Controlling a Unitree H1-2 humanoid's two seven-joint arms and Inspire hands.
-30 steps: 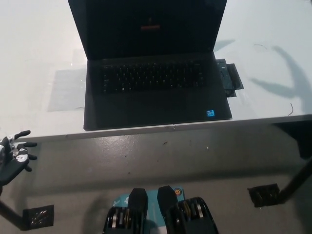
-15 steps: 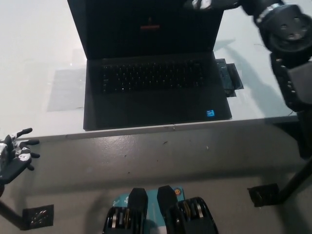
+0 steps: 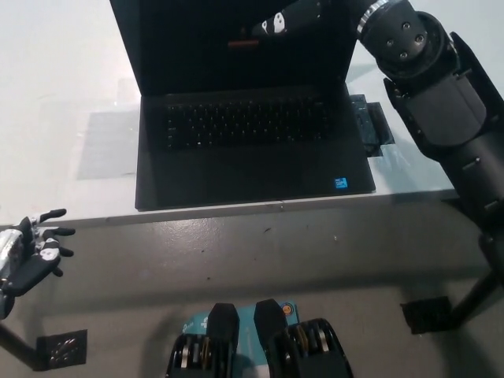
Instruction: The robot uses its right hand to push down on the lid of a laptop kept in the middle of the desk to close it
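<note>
Reaching in from the right, the black arm has swung far across in the last second. A second ago it was not in the picture at all. Then it showed at the top right corner. Now the right robot hand [image 3: 287,20] is in front of the dark screen of the laptop [image 3: 248,142], near the top of the lid. I can see only a bit of this robot hand, so I cannot tell if its fingers are apart or together. I also cannot tell if it is touching the lid yet.

The laptop sits in the middle of the white surface [image 3: 63,94], close to the front edge. It has not moved. The lid stands up, wide open, and the keys show.

The left robot hand [image 3: 27,252] has drifted a little at the lower left, below the surface edge. Its fingers are spread apart and it holds nothing.

So the push has not started, I think. The right robot hand looks like it is getting ready to press the lid down.
</note>
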